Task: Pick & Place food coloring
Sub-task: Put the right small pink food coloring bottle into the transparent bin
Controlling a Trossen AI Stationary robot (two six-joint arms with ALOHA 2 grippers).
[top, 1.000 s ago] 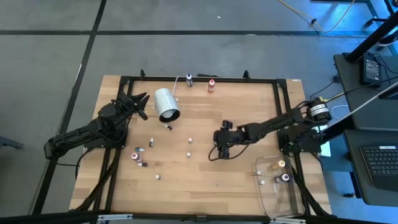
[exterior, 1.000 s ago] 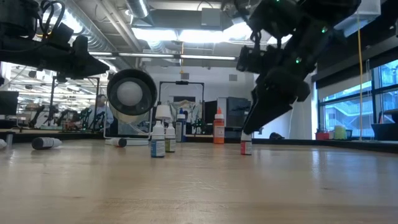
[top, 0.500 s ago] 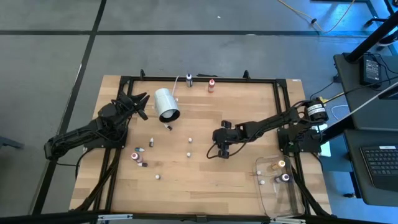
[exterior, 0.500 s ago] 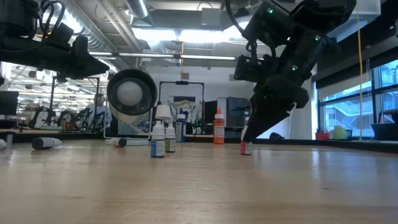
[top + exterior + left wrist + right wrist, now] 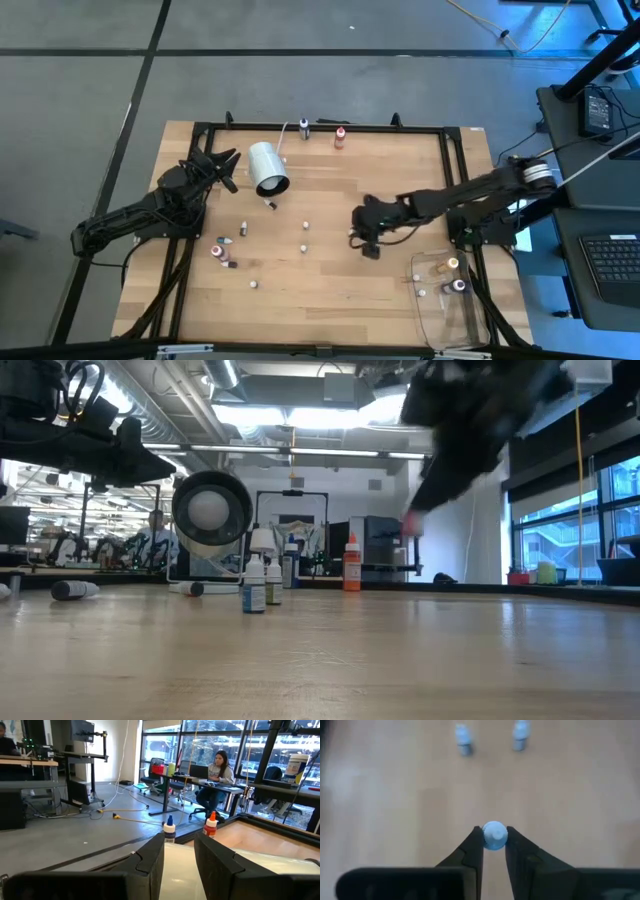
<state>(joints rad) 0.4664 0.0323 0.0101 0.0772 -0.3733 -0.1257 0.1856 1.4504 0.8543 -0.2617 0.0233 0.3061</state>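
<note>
My right gripper (image 5: 365,246) hangs over the middle of the table, shut on a small red food coloring bottle (image 5: 412,525) with a white cap; the bottle is clear of the wood. Several more food coloring bottles stand or lie on the table, two of them (image 5: 304,126) (image 5: 340,136) at the far edge and a cluster (image 5: 222,250) near the left. My left gripper (image 5: 229,170) is at the far left, by the closed end of a large white cylinder (image 5: 268,168), which shows well above the tabletop in the low view (image 5: 210,510). My left gripper has nothing between its two part-open fingers. The fingers come level from the table's left. The cylinder lies on its side, clear of the table. My right gripper pinches the bottle's white cap (image 5: 494,835) between its two fingertips, from above and slanting down. The bottle hangs below the fingers, clear of the table.
A clear plastic tray (image 5: 450,305) at the near right corner holds several small bottles (image 5: 452,264). A dark frame (image 5: 320,127) runs round the table's edge. Single bottles (image 5: 304,226) (image 5: 253,284) stand on the wood between the arms. A person sits at a desk beyond the table (image 5: 215,775).
My right gripper has come down over the small red bottle standing mid-table, shut on its cap, then risen and gone a little toward the table's right edge. The bottle has been lifted clear of the wood.
</note>
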